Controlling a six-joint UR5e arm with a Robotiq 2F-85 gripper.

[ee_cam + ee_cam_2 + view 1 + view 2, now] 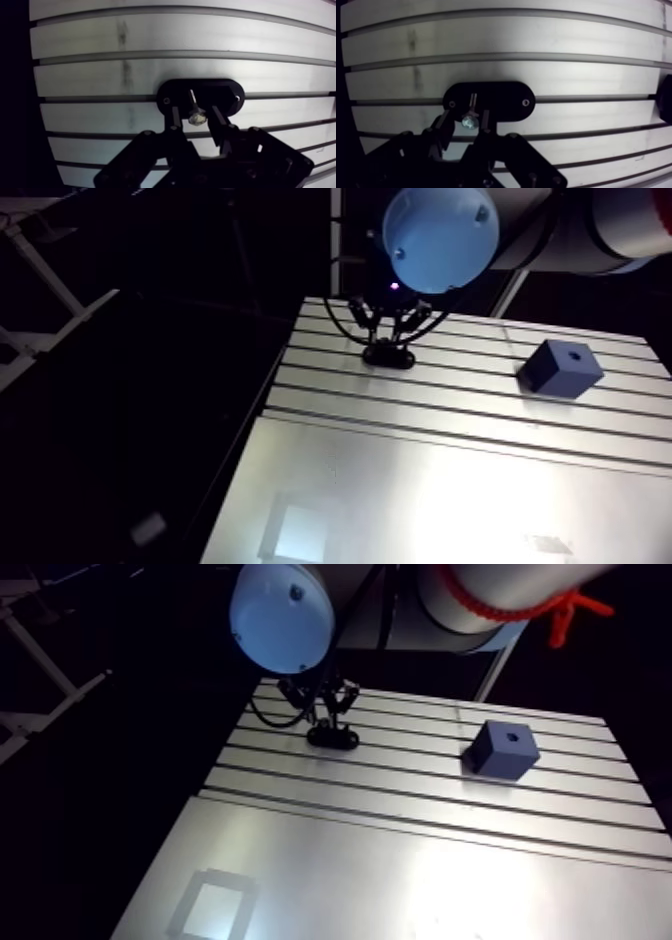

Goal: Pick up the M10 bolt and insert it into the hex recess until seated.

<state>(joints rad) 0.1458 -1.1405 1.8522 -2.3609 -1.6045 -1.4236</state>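
Toward the far edge of the slotted aluminium table (450, 418), the arm reaches straight down over a black oval holder (220, 90) that sits across one of the table's grooves. The gripper (194, 112) hangs low above this holder. Its two dark fingers (173, 120) are set narrowly apart, one on each side of the silvery head of the M10 bolt (468, 121). In the wrist view a thin strip of gap shows between each finger and the head, so nothing is clamped. The bolt's slim shank runs from the head away from the gripper, over the middle of the holder and between the holder's two small screws. Whether the bolt lies flat or leans cannot be told from here.

Well apart from the holder, off to the right in the arm view, a dark blue block (560, 368) rests on the same slotted surface with one corner turned toward the camera. It has a small hole (512, 736) in its top face, and the hole's shape is too small to make out.
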